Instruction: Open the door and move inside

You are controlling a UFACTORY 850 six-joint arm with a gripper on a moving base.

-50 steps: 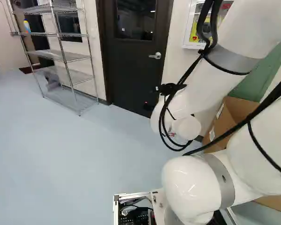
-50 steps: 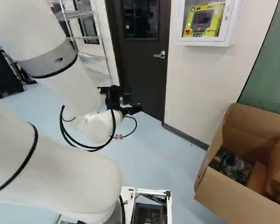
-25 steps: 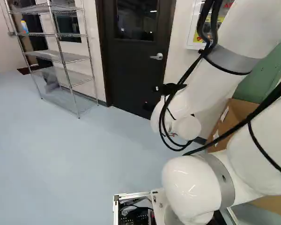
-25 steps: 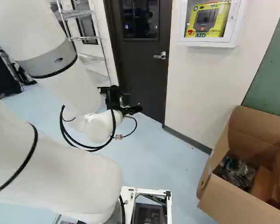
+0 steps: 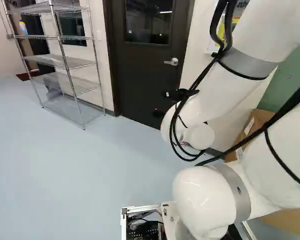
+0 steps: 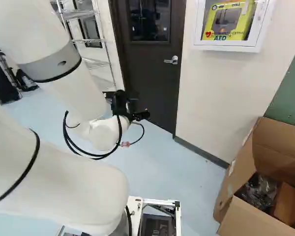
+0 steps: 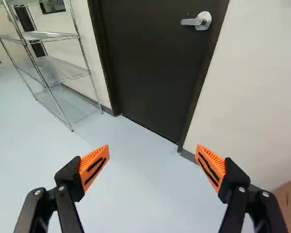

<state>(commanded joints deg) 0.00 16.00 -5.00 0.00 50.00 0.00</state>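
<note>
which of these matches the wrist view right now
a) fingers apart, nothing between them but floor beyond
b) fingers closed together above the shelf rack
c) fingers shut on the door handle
a, the gripper's orange-padded fingers stand wide apart, with only floor showing between them

Door (image 5: 145, 75): dark, near-black brown, smooth face; upright and shut in its dark frame (image 7: 103, 58). Position: upper middle of both base views, seen at a slight angle; lower part partly covered there, bottom edge visible in wrist view. Window (image 5: 149, 21): rectangular pane in upper half, dark glass with faint bright reflections. Handle (image 7: 198, 21): silver lever on round plate, near the door's right edge in both base views. Lever roughly level, free end pointing toward the door's middle.
</note>
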